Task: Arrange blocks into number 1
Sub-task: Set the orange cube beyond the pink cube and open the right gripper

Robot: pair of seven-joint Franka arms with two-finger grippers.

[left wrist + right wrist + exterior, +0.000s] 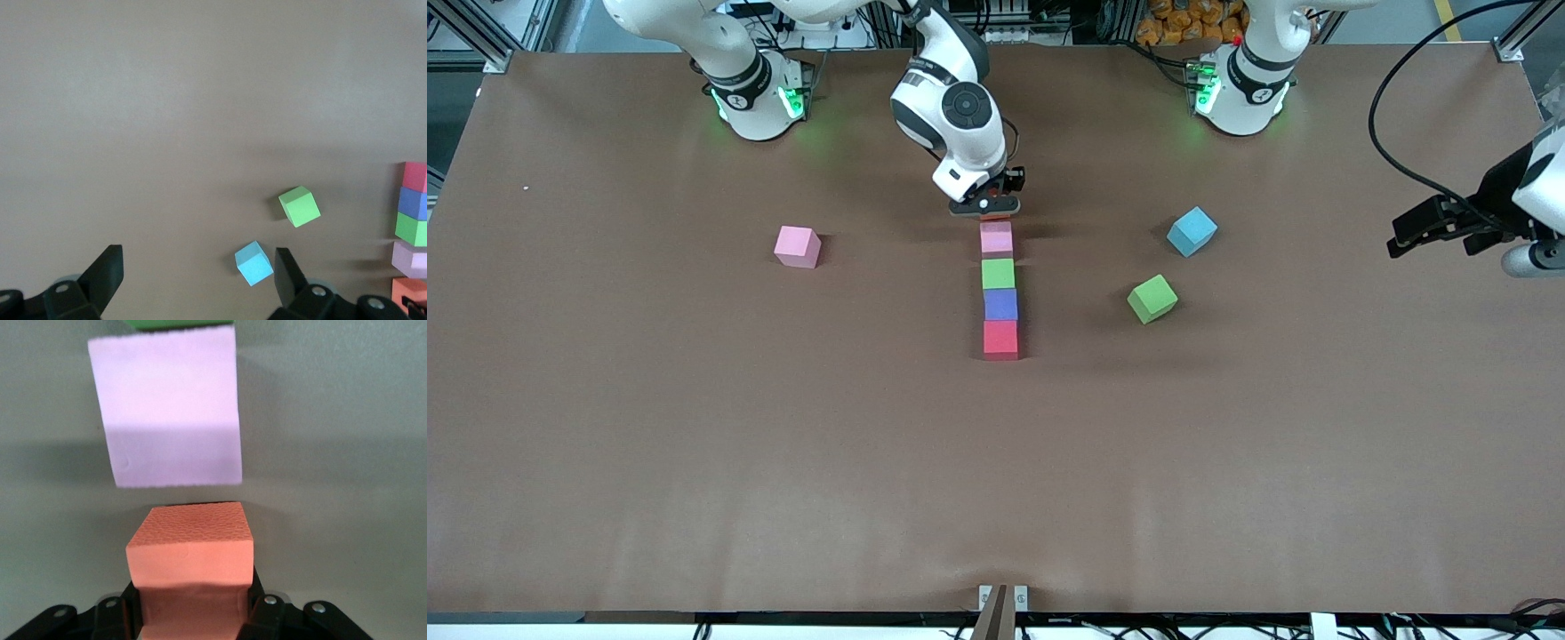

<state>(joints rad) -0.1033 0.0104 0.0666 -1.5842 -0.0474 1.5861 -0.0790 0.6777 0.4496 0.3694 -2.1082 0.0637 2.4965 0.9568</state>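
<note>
At surface (pixel 605 427) centre, a straight column of blocks: red block (pixel 1000 339) at the 6 o'clock end, then purple block (pixel 1000 304), green block (pixel 998 273), pink block (pixel 996 237) toward 12 o'clock, each touching the next. Right gripper (pixel 984 210) sits at the column's 12 o'clock end, fingers clamped on an orange block (pixel 191 547), just beside the pink one w/ a thin gap. Loose blocks: 2nd pink (pixel 797 246) toward right arm's end; light blue (pixel 1192 230) and 2nd green (pixel 1152 298), both toward left arm's end. Left gripper (pixel 197 280) waits above the surface at that end, fingers (pixel 107 270) spread wide, holding nothing.
</note>
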